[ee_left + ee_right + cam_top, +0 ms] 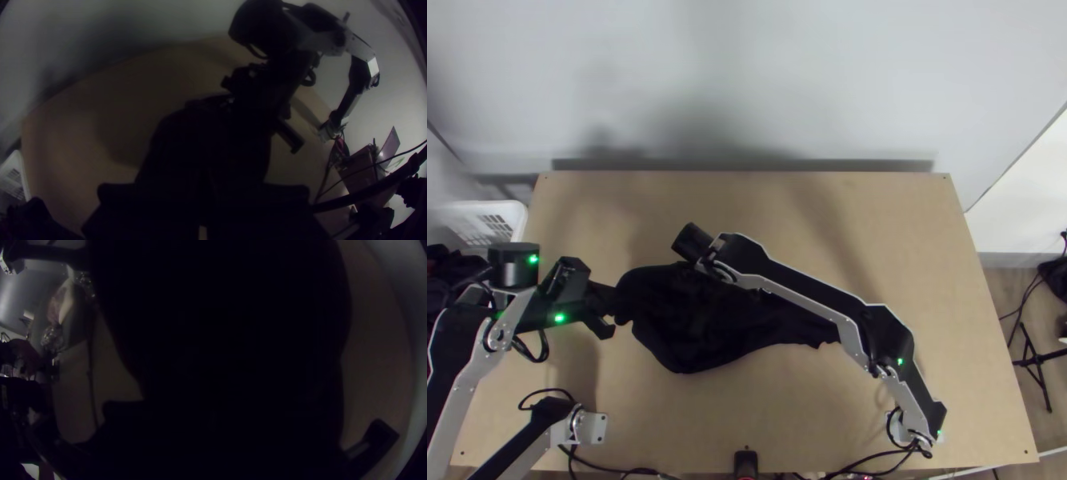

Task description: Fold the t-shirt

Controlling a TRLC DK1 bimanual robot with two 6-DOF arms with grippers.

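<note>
The black t-shirt (699, 328) lies bunched in an elongated heap across the middle of the table, its narrower end trailing rightward beneath the right arm. At its left end, my left gripper (611, 308) is shut on a gathered part. In the left wrist view this gripper (203, 193) has its fingers nearly together, with the dark cloth (195, 142) stretching out from them. My right gripper (713, 268) is low over the cloth's left part in the top view. Dark fabric (222, 329) covers much of the right wrist view around that gripper (215, 435), hiding what it holds.
Bare wood of the table (875, 232) shows above and below the cloth in the top view. A white basket (485, 220) stands off the left edge. The right forearm (811, 292) spans the cloth's right half. Cables (875, 460) run along the near edge.
</note>
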